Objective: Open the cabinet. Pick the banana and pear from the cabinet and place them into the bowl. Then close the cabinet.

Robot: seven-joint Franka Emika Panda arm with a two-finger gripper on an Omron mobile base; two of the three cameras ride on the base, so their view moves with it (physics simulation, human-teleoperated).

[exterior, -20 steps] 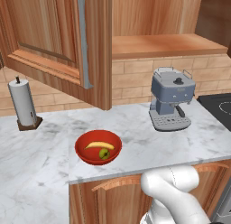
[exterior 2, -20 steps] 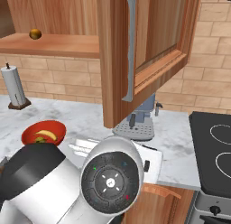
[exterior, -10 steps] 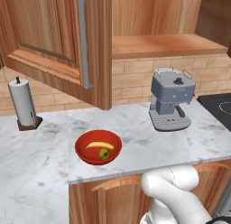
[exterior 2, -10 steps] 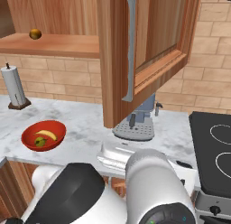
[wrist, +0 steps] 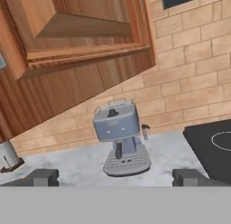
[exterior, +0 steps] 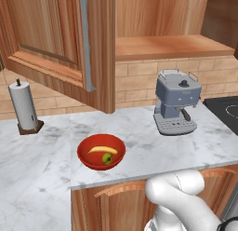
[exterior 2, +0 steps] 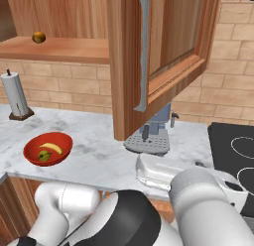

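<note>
Pincer [wrist: 115, 177] spread wide and empty, facing a coffee machine [wrist: 121, 138] at frame centre. Cabinet [exterior: 69, 44] door hangs open at upper left; banana [exterior: 102, 150] and pear [exterior: 108, 158] lie in the bowl [exterior: 88, 158] on the counter [exterior: 37, 160], a paper-towel roll [exterior: 24, 106] at far left.

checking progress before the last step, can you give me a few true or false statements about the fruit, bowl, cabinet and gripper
1. The banana lies in the red bowl. True.
2. The pear sits on the cabinet shelf. False: it is in the bowl beside the banana.
3. The cabinet doors are shut. False: a door stands open and the shelf shows.
4. The gripper is open and holds nothing. True.
5. The coffee machine stands on the stove. False: it stands on the marble counter.
</note>
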